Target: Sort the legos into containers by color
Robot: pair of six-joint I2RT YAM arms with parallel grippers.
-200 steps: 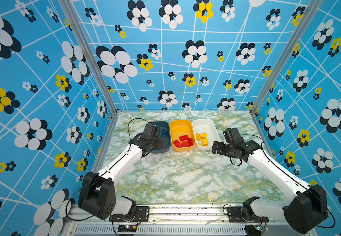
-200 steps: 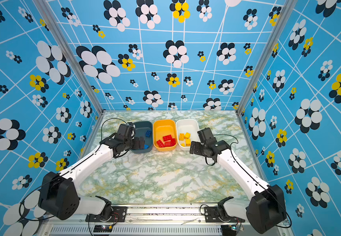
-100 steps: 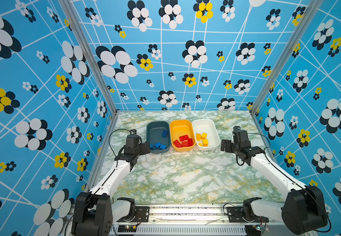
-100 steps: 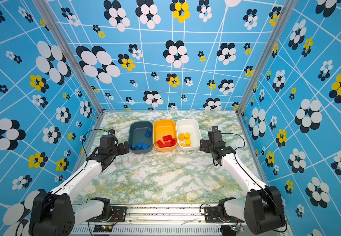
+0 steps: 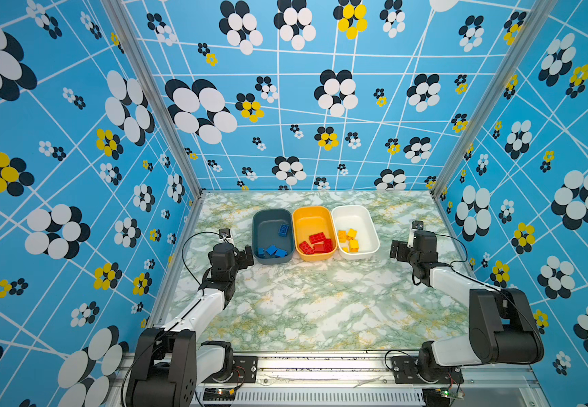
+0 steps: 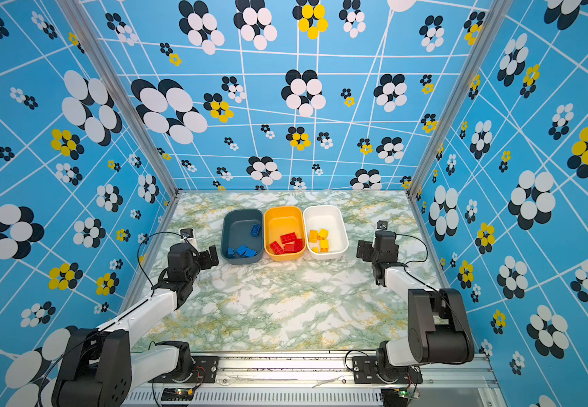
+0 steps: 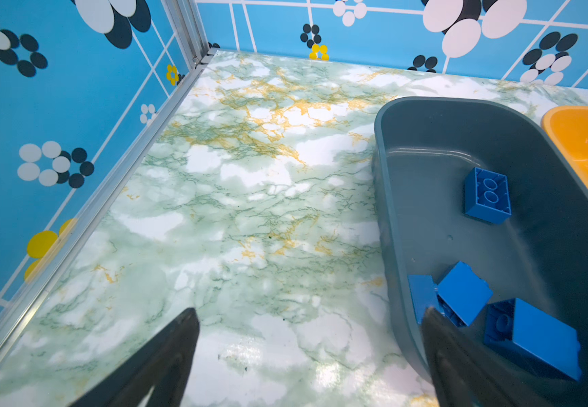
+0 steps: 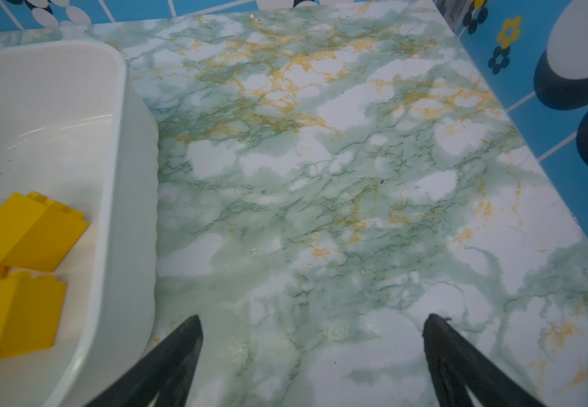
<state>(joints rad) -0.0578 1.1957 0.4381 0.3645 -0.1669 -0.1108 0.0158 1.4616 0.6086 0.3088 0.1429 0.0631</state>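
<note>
Three containers stand side by side at the back of the table in both top views. Several blue legos (image 5: 272, 250) lie in the teal tub (image 5: 268, 225). Red legos (image 5: 317, 243) fill the orange tub (image 5: 312, 218), and yellow legos (image 5: 349, 239) lie in the white tub (image 5: 356, 216). My left gripper (image 5: 242, 256) is open and empty just left of the teal tub (image 7: 384, 197), low over bare table (image 7: 250, 211). Right of the white tub (image 8: 123, 176), my right gripper (image 5: 401, 251) is open and empty too. Yellow legos (image 8: 28, 229) show in the right wrist view.
Patterned blue walls close in the table on three sides, with metal posts (image 5: 194, 190) at the back corners. The marbled tabletop (image 5: 320, 303) stretches from the tubs to the front rail (image 5: 320, 359). No loose brick shows on it.
Both arms have drawn back from the tubs. The left gripper left the teal tub and moved left; the right gripper moved right, away from the white tub. Both stayed open.
</note>
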